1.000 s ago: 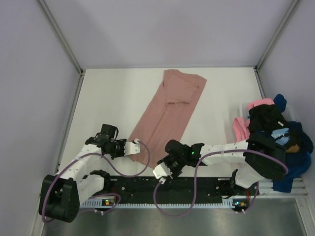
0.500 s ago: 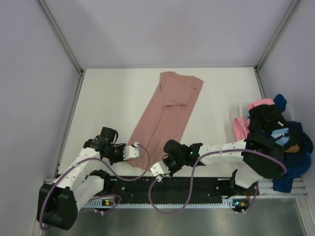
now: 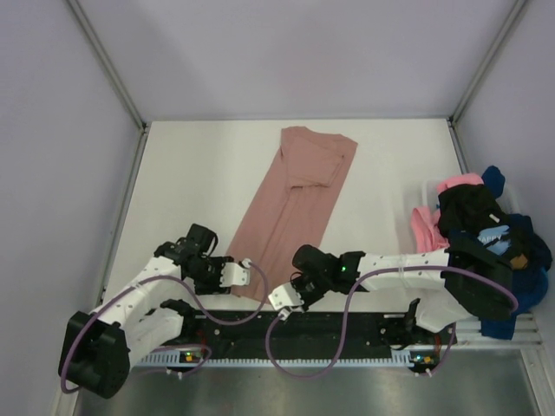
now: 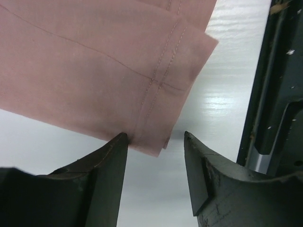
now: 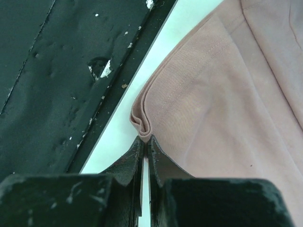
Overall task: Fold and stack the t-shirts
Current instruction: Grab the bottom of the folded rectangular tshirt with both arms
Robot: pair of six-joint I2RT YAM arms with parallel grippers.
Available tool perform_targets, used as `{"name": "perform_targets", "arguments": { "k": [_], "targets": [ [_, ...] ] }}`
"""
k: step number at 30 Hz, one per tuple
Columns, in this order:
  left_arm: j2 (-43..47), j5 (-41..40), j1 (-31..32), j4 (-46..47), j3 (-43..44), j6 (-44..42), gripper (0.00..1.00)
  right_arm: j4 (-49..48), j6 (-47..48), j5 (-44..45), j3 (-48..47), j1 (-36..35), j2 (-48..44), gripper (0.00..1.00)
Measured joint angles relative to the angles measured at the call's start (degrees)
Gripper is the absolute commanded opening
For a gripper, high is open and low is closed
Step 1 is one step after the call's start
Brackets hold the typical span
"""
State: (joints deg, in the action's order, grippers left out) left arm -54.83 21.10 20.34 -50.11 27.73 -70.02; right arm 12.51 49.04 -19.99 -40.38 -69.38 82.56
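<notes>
**Hem toward us, collar away: both grippers at the near end of the strip**

We work inside plain lavender walls (image 3: pixel 303 52) that close in three sides. The white table (image 3: pixel 191 173) is smooth and bare around the cloth, which gives us ample room toward the far edge.

On it the rose-pink t-shirt (image 3: pixel 290 204) lies flat, folded lengthwise into a narrow strip. Its long axis runs from the near edge, between our two arms, up and slightly right toward the back wall. The collar end is far and the hem end is near. The heap of other t-shirts (image 3: pixel 486 234), in pink, black and blue, sits well apart at the right edge beside the right arm's base.

A black rail (image 3: pixel 329 328) runs along the near edge just behind the hem, so we judge there is little space to pull backward. The next fold has to travel away from us, along the strip.

Both arms reach the hem equally, one at each corner. The right gripper (image 5: pixel 144 142) has its jaws pressed together on a small bunched fold at the near right corner. The left gripper (image 4: pixel 155 137) has its jaws apart, straddling the near left corner. The stitched hem (image 4: pixel 161 85) lies flat between them, one fingertip at its edge, and nothing is clamped. In our judgement the left side must close before both corners can lift together.
</notes>
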Motion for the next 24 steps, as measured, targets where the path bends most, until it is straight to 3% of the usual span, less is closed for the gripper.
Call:
{"name": "perform_targets", "arguments": {
  "k": [3, 5, 8, 9, 16, 24],
  "targets": [
    [-0.70, -2.12, 0.26, 1.68, -1.05, -0.48, 0.50, 0.42, -0.02, 0.04, 0.00, 0.00, 0.00, 0.00],
    [-0.61, -2.73, 0.44, 2.21, -1.07, -0.63, 0.35, 0.50, -0.11, 0.07, 0.00, 0.00, 0.00, 0.00],
    [-0.63, -2.84, 0.79, 2.95, -1.22, -0.26, 0.03, 0.48, -0.44, 0.04, 0.00, 0.00, -0.02, 0.00],
    [-0.63, -2.73, 0.92, 3.39, -1.31, -0.22, 0.00, 0.46, -0.74, 0.04, 0.00, 0.00, -0.02, 0.00],
    [-0.63, -1.62, 1.36, 3.52, 0.96, 4.46, 0.00, 0.24, -4.85, 0.55, 0.00, 1.09, -2.14, 0.00],
    [-7.30, 0.22, 1.46, 7.13, 15.80, 14.40, 0.00, -5.35, -9.40, 2.54, 0.63, 11.54, -7.04, 0.00]
  ]
}}
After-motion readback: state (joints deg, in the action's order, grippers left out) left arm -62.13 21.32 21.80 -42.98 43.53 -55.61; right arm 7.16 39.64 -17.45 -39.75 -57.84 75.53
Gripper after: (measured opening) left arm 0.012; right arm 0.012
